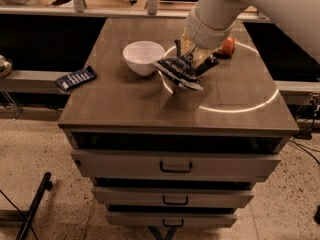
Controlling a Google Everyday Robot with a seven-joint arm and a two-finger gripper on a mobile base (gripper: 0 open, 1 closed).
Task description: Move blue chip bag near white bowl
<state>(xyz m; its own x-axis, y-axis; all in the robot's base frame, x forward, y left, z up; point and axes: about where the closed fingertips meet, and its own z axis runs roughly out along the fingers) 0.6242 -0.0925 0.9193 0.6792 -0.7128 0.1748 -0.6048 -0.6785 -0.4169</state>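
The gripper (194, 59) is opening on the blue chip bag (179, 74), tilted just right of the white bowl (143, 57), presumably to set it down there on the cabinet top (125, 104). I count one bowl, one chip bag, one small blue packet (76, 78) at the left edge, and one orange can (228, 46).

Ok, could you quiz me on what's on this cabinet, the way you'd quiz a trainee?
1. True or false: the gripper, above the brown cabinet top, has its jaws shut on the crumpled dark navy foil chip bag.
2. Which lies nearest the round glossy white bowl? A) that bag B) the orange-red can C) the small flat dark-blue packet
3. How many drawer handles show below?
Key: 1 false; 2 A; 3 three.
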